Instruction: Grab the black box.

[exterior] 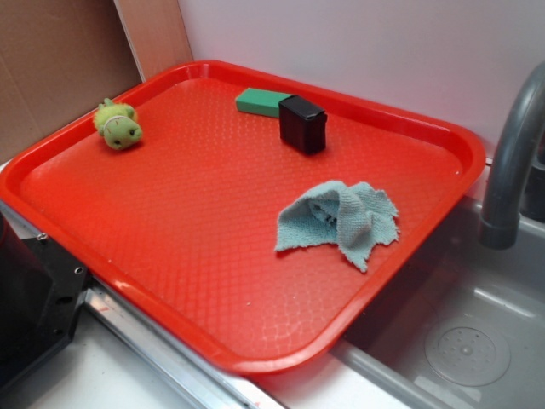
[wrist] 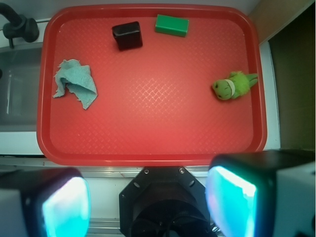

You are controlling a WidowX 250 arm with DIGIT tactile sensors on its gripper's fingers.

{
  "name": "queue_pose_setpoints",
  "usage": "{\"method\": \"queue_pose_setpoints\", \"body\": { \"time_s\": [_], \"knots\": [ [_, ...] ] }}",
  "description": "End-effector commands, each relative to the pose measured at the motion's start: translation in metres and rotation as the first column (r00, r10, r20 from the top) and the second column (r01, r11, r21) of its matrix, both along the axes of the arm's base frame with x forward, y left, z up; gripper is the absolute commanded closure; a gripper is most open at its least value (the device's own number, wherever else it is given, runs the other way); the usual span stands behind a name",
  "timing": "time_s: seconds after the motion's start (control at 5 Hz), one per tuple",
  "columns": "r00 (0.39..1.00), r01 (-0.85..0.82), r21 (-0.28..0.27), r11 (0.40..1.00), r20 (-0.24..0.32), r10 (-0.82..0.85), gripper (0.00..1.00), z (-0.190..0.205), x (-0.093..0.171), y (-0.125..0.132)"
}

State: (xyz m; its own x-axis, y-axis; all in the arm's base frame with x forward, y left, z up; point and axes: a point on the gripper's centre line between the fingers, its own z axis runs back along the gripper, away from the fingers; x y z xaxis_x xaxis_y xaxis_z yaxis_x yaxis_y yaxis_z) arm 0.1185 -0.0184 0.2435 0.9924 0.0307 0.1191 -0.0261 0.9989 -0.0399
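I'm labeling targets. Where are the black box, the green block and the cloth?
black box (exterior: 303, 124): exterior view, front face.
green block (wrist: 172, 24): wrist view, top face.
cloth (exterior: 341, 219): exterior view, bunched middle.

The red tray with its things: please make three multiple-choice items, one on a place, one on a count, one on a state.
1. The green block lies:
A. beside the black box, at the tray's far edge
B. under the cloth
C. in the sink

2. Things on the tray:
A. two
B. four
C. six

3. The pincer is:
A. shut on the box
B. open, holding nothing
C. gripping the toy

Answers: 1 A, they nearly touch; 2 B, box, block, cloth, green toy; 3 B, its fingers stand apart, short of the tray.
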Motion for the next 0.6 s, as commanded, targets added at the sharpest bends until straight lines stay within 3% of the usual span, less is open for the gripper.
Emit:
{"method": "queue_pose_setpoints", "body": {
  "time_s": [0.0,0.2,0.4],
  "knots": [
    [1.000,0.000,0.000,1.000,0.000,0.000,0.00,0.000,0.000,0.000],
    [0.968,-0.249,-0.047,0.967,-0.034,0.247,0.00,-0.024,0.031,0.001],
    [0.876,-0.483,-0.144,0.864,-0.097,0.473,0.00,-0.025,0.078,-0.019]
  ]
}}
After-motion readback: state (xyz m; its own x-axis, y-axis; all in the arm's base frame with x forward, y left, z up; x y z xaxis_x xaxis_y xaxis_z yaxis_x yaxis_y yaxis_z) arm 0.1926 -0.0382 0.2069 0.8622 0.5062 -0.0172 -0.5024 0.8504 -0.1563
